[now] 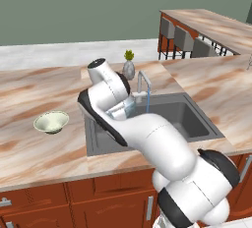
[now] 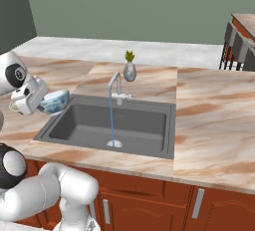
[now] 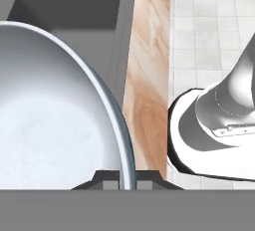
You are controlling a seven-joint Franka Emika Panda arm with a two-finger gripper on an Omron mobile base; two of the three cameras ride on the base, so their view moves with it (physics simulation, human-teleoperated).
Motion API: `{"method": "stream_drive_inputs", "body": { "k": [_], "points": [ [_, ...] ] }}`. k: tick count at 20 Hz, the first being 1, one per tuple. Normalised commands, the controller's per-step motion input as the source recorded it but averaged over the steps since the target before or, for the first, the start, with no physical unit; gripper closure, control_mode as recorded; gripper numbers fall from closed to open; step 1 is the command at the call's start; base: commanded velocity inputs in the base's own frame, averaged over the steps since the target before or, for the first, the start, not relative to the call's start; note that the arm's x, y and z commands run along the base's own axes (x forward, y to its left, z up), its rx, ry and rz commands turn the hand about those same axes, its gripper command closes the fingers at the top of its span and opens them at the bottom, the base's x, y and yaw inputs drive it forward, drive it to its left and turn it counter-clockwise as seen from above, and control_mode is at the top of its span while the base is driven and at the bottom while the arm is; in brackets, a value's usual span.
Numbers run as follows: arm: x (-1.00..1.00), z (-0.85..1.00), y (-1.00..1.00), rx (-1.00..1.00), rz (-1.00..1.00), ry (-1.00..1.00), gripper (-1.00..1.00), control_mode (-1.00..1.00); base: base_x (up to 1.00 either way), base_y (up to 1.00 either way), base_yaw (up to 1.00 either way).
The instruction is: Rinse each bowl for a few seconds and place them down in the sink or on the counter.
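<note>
Filling the near left of the hand view, the larger pale blue-white round bowl (image 3: 55, 110) is sitting with its rim pinched between the two dark tips of the claw (image 3: 127, 177); claw is closed on that rim and carrying the bowl.

Key relation: the thin blue water stream (image 2: 111, 118) is falling from the slim silver faucet (image 2: 115, 84) well off to the far side of the claw, toward the middle of the dark grey rectangular sink (image 2: 144, 125). The bowl is hanging over the sink's near-left edge, tilted, opening facing partly sideways. Judgement: the next move is calling for a sideways carry across the basin to put the bowl under the stream.

Around: the small shallow cream-green bowl (image 1: 51, 122) is resting on the tan-and-pink marble bench (image 1: 29, 99), well apart from the claw, outside the sink. A small grey vase with a plant (image 2: 130, 69) is standing behind the faucet. Nothing is standing between bowl and stream; only the faucet neck needs clearance.
</note>
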Motion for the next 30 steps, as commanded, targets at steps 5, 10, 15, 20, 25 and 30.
{"method": "stream_drive_inputs", "body": {
  "k": [5, 10, 15, 20, 25, 30],
  "points": [
    [0.16, -0.11, -0.28, 0.00, -0.16, 0.00, 1.00, -1.00, 0.00, 0.00, 0.00],
    [0.23, -0.09, -0.24, 0.00, -0.15, 0.00, 1.00, -1.00, 0.00, 0.00, 0.00],
    [0.25, -0.10, -0.20, 0.00, -0.14, 0.00, 1.00, -1.00, 0.00, 0.00, 0.00],
    [0.23, -0.13, -0.21, 0.00, -0.13, 0.00, 1.00, -1.00, 0.00, 0.00, 0.00],
    [0.24, -0.17, -0.19, 0.00, -0.13, 0.00, 1.00, -1.00, 0.00, 0.00, 0.00],
    [0.24, -0.20, -0.17, 0.00, -0.12, 0.00, 1.00, -1.00, 0.00, 0.00, 0.00]
  ]
}}
